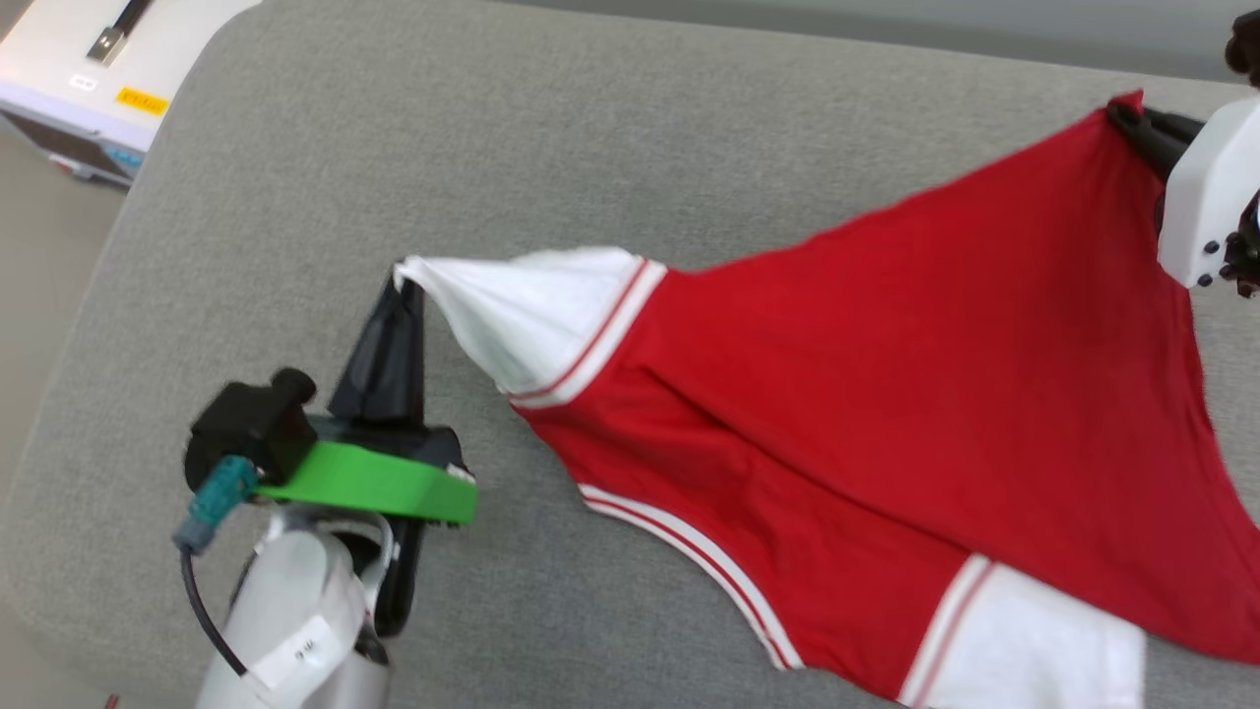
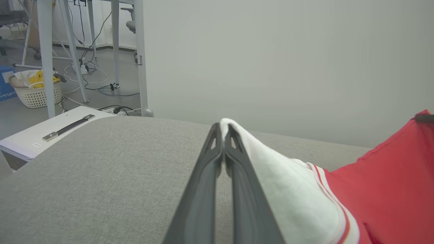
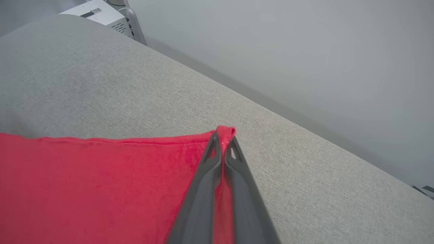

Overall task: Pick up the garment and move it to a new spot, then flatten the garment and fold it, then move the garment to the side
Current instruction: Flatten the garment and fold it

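Head view shows the red jersey garment [image 1: 866, 394], with white short sleeves and red-and-white striped trim, spread across the grey woven upholstered surface [image 1: 394, 148] and stretched between both end effectors. The left gripper [image 1: 406, 281], at the lower left, has its two dark fingers pressed together on the tip of one white sleeve [image 1: 536, 310], which is pulled into a narrow point. The right gripper [image 1: 1122, 108], at the upper right edge, pinches a red corner of the hem between closed fingers. The second white sleeve [image 1: 1034, 650] lies flat on the surface near the bottom edge, and the striped neckline trim [image 1: 679, 551] curves along the lower side of the body. Left wrist view confirms white sleeve fabric clamped at the fingertips and draped along the right-hand finger. Right wrist view confirms a small red fold protruding just past the closed fingertips. A white case with a black handle [image 1: 89, 59] stands beside the surface at the upper left.
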